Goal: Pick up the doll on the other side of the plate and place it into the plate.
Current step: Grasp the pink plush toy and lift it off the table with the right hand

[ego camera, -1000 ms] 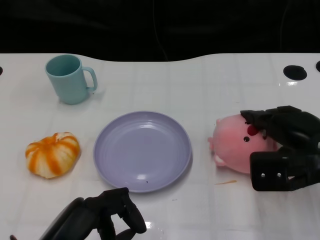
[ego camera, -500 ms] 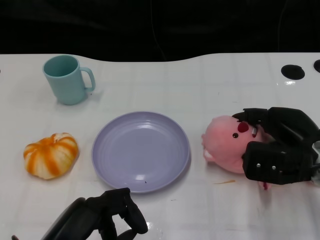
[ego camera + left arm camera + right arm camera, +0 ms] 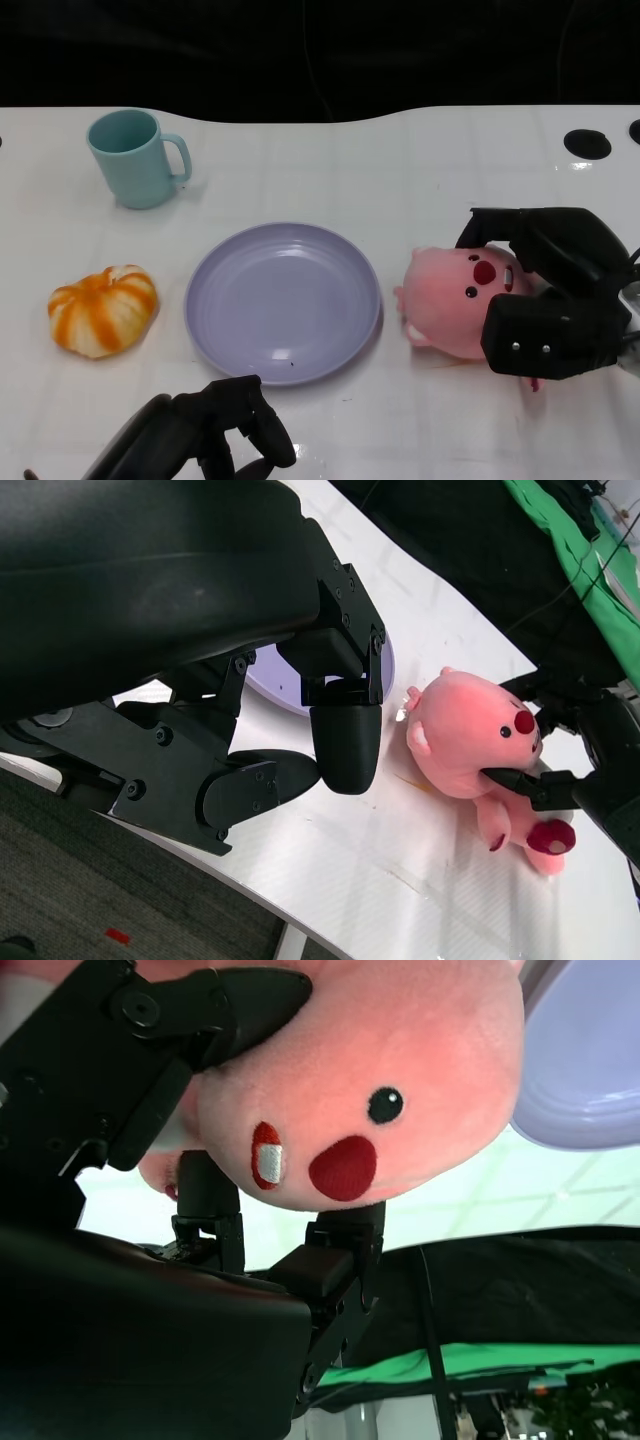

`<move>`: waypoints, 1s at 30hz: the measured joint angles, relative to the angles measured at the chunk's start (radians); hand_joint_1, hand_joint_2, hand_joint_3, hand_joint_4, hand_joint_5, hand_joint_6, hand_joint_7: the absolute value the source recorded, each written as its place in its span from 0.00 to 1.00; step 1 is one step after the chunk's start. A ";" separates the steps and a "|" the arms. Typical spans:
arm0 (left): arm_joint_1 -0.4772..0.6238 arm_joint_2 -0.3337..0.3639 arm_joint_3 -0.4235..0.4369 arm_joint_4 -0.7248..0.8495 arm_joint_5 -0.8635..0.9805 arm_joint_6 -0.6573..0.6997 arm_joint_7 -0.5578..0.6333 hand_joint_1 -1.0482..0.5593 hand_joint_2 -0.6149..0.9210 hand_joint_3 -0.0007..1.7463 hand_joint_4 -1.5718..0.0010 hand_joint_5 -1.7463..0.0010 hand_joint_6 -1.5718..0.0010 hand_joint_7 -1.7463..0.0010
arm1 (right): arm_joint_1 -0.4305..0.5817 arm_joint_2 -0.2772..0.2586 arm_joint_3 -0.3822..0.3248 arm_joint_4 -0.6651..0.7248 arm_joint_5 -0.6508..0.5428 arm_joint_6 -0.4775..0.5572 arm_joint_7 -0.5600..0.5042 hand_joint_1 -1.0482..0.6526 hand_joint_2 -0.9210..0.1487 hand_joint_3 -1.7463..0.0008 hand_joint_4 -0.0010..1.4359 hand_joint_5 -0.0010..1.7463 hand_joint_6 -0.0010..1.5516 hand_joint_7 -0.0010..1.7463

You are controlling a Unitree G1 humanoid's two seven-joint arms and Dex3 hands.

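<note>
The pink plush doll (image 3: 455, 312) lies just right of the lavender plate (image 3: 284, 300), its face toward the camera. My right hand (image 3: 555, 290) grips it from the right, fingers wrapped over its head and body; the right wrist view shows the doll (image 3: 380, 1090) held between black fingers (image 3: 200, 1020) with the plate's rim (image 3: 590, 1070) beyond. The left wrist view also shows the doll (image 3: 470, 745) and plate (image 3: 345, 685). My left hand (image 3: 215, 435) rests curled at the table's near edge, holding nothing.
A teal mug (image 3: 135, 158) stands at the back left. An orange-and-white pumpkin toy (image 3: 103, 309) lies left of the plate. Black holes (image 3: 590, 144) mark the table's far right. A dark void lies beyond the table's far edge.
My right hand has closed around the doll and turned it toward the plate, shifting it slightly left. The left hand has stayed put.
</note>
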 measured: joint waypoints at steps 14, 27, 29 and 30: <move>-0.004 0.001 0.001 0.011 0.000 -0.003 0.000 0.48 0.88 0.44 0.58 0.00 0.58 0.27 | 0.008 0.020 -0.049 -0.092 0.046 -0.064 -0.075 0.53 0.62 0.15 0.69 1.00 0.50 1.00; -0.006 0.002 -0.002 0.017 0.000 -0.016 0.000 0.49 0.88 0.44 0.58 0.00 0.58 0.27 | -0.020 0.137 -0.046 -0.160 0.057 -0.067 -0.048 0.54 0.66 0.10 0.72 1.00 0.50 1.00; -0.006 0.002 -0.002 0.017 0.001 -0.016 0.000 0.49 0.89 0.44 0.58 0.00 0.58 0.27 | -0.030 0.149 -0.045 -0.171 0.057 -0.062 -0.044 0.54 0.66 0.10 0.72 1.00 0.50 1.00; -0.006 0.002 -0.002 0.017 0.001 -0.016 0.000 0.49 0.89 0.43 0.58 0.01 0.58 0.27 | -0.032 0.153 -0.045 -0.175 0.057 -0.061 -0.041 0.54 0.66 0.10 0.72 1.00 0.50 1.00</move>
